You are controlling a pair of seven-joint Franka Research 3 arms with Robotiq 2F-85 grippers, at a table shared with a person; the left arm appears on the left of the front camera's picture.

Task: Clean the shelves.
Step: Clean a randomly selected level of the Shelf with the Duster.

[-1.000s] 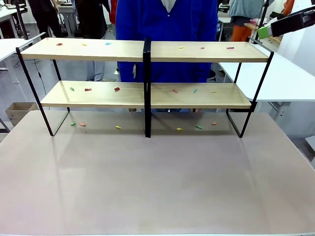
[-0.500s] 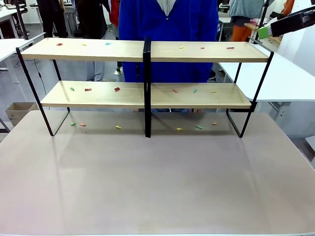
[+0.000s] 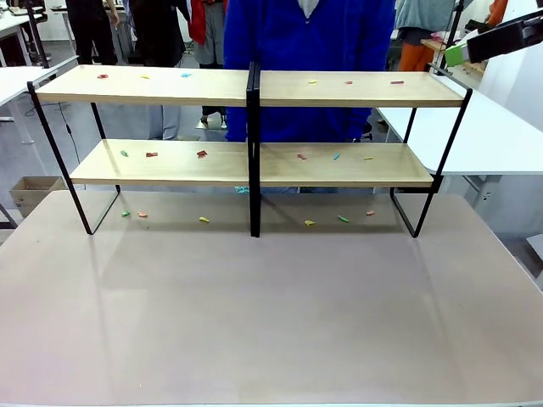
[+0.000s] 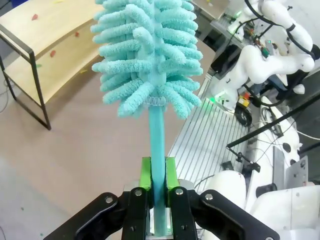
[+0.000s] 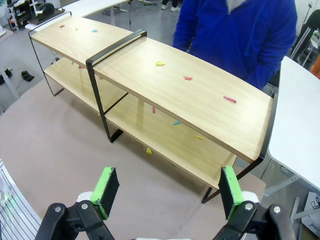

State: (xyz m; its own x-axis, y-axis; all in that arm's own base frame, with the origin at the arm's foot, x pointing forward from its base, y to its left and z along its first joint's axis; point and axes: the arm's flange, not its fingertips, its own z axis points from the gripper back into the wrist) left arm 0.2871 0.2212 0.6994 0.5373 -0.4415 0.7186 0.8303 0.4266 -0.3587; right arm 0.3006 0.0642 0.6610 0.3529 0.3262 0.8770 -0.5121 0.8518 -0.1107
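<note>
1. Across the far half of the table (image 3: pixel 254 322) stand the shelves (image 3: pixel 170 85), almost as wide as the tabletop. They are two light-wood boards, one above the other, in a thin black frame with a black post at the middle.
2. Small coloured scraps (image 3: pixel 202 153) lie scattered on both boards, left and right of the post. More scraps (image 3: pixel 204 220) lie on the tabletop under the lower board.
3. Behind the shelves, at the far side, I see a person in a blue top (image 3: pixel 297 51), standing just right of centre.
4. On my left wrist camera, the left gripper (image 4: pixel 158 175) has its green pads pressed together on the handle of a turquoise duster (image 4: pixel 150 55). The handle runs straight up between the fingers, and the fluffy head stands above them.
5. Beyond the duster head in that same view, one end of the shelves shows with a few scraps on it. I see no contact between the duster and the wood.
6. On my right wrist camera, the right gripper (image 5: pixel 168 192) is spread wide with nothing between its green pads. It hangs high up at the far right and looks down at the shelves from their right end.
7. From the front camera, that gripper shows high at the far right, above the right end of the top board and apart from it.
8. Right of the shelves stands a white table (image 3: pixel 492 136), and a cardboard box (image 3: pixel 34 191) sits on the floor at the far left.
</note>
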